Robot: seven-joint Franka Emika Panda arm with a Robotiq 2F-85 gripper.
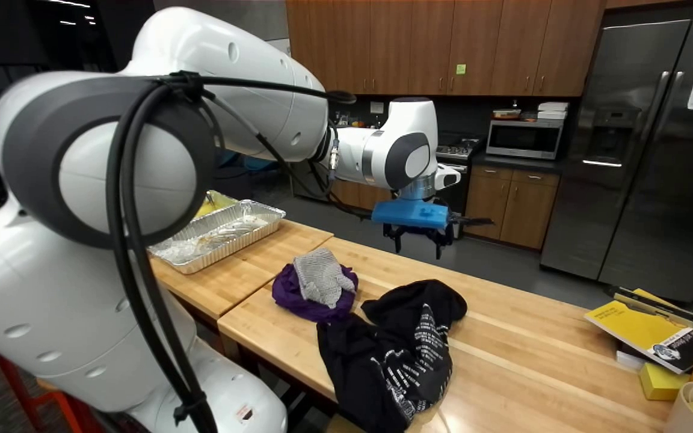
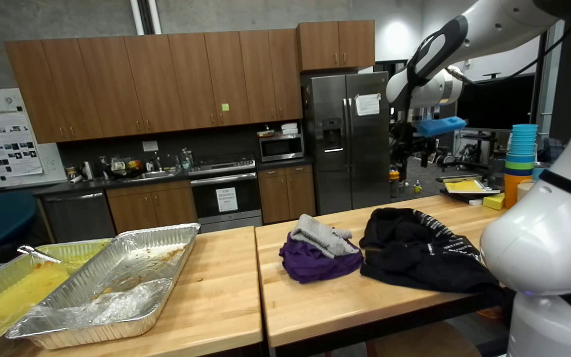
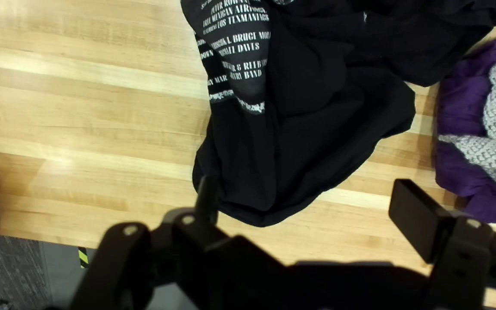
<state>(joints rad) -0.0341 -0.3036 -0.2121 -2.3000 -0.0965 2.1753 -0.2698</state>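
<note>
My gripper [image 1: 418, 246] is open and empty, held well above the wooden table near its far edge. In the wrist view its two black fingers [image 3: 306, 189] are wide apart, with bare wood and part of the black garment showing between them. The black garment with white print [image 1: 388, 355] lies crumpled on the table and is nearest the gripper; it also shows in the wrist view [image 3: 308, 99]. Beside it lies a bunched purple cloth [image 2: 310, 263] with a grey knitted piece [image 2: 322, 235] on top. Both also show at the right of the wrist view.
Foil trays [image 2: 166, 297] stand on the adjoining table, one with yellow contents [image 2: 13, 297]. Yellow-covered books [image 1: 647, 328], a yellow block [image 1: 662, 382] and stacked coloured cups [image 2: 521, 158] stand at the table's other end. A seam divides the two tables.
</note>
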